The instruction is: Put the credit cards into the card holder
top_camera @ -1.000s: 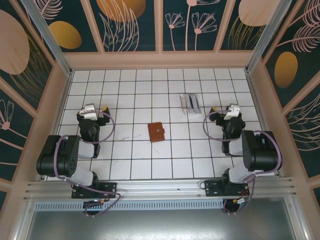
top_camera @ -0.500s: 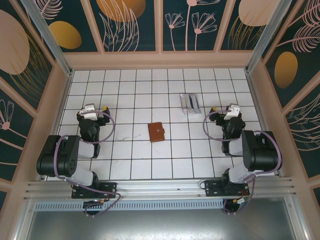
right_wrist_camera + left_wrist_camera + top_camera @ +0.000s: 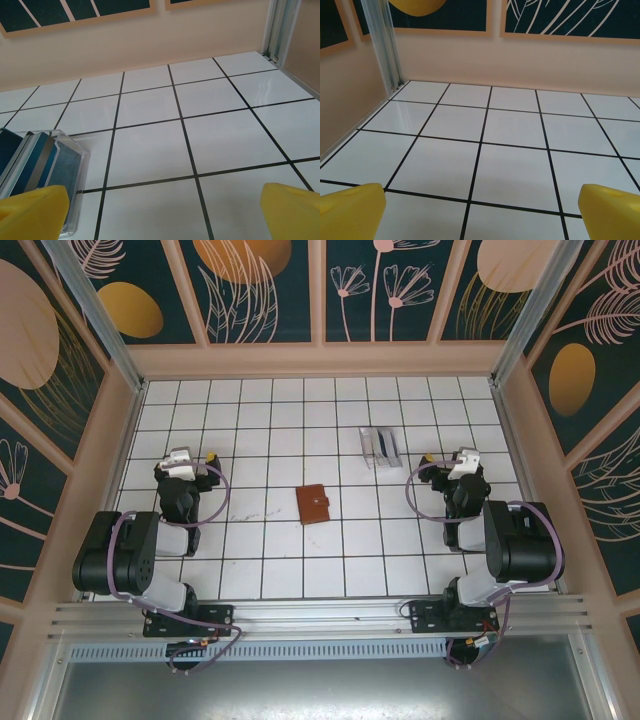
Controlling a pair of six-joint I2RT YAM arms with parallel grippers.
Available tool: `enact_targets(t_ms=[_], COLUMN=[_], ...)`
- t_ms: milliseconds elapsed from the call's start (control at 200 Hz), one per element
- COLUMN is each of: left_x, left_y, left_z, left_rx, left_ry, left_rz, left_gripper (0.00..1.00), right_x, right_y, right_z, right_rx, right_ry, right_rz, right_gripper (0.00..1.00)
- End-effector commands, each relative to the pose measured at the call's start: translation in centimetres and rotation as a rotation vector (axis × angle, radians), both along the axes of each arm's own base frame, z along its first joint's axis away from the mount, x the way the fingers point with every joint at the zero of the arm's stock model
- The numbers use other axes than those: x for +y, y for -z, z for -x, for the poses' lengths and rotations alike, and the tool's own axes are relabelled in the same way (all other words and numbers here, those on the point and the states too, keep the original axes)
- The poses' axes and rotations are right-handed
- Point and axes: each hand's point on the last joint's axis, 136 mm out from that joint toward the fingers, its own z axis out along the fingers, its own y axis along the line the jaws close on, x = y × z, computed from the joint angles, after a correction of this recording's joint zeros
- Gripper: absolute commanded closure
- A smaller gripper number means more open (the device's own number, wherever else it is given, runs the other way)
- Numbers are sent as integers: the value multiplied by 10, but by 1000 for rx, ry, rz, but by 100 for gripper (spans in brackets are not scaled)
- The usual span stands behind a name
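The reddish-brown card holder (image 3: 313,505) lies closed on the white tiled floor, midway between the two arms. The credit cards (image 3: 380,446) stand together in a clear plastic stand farther back and to the right; in the right wrist view the cards (image 3: 32,160) sit at the lower left, close to the left yellow fingertip (image 3: 32,212). My left gripper (image 3: 182,462) rests at the left, well apart from the holder, open (image 3: 480,215) over bare tiles. My right gripper (image 3: 462,462) rests at the right, open (image 3: 162,215), holding nothing.
The clear stand's (image 3: 72,165) wall is just left of the right gripper. Beige walls (image 3: 320,360) enclose the tiled floor on three sides, with metal corner posts (image 3: 382,47). Both arms are folded near the front.
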Motion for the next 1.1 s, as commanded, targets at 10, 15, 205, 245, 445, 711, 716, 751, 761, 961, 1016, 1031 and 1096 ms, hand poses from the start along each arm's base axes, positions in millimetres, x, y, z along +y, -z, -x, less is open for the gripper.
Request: enact_targets(t_ms=[10,15,205,245,445,711,716,751,761,961,1016,1031,1096], left_x=[-2,-2,2,-1,20,29,26,10,6,-91,-124,-133,-170], left_y=[-11,-11,-10,-15,-65,-104,-104,-105,-104,-24,-10,-7,6], left_z=[-4,-4,0,0,-5,33,33,29,28,23,29,31,42], left_rx=[-27,-27,-41,-49,51,-15,-12,20,32,468,573,601,730], left_ry=[17,17,-6,10,-143,-285,-270,-172,-148,215,327,358,469], left_rz=[-3,-3,3,-3,159,648,648,641,650,826,829,826,816], left_gripper=[1,1,1,1,1,1,1,1,1,1,1,1,1], right_x=[-3,-3,-6,-10,-30,50,53,69,75,183,203,208,227], right_y=[-12,-12,-15,-19,-78,-78,-77,-68,-66,-17,-8,-7,3], right_z=[-6,-6,0,2,15,5,5,11,13,68,80,83,95], right_rx=[-31,-31,-57,-67,-98,208,214,260,271,516,584,601,688], right_ry=[7,6,26,48,203,-111,-118,-142,-151,-446,-527,-548,-626], right_rz=[4,4,-2,-6,-57,-420,-418,-393,-384,-393,-408,-413,-441], right_gripper=[1,1,1,1,1,15,16,16,16,23,28,29,34])
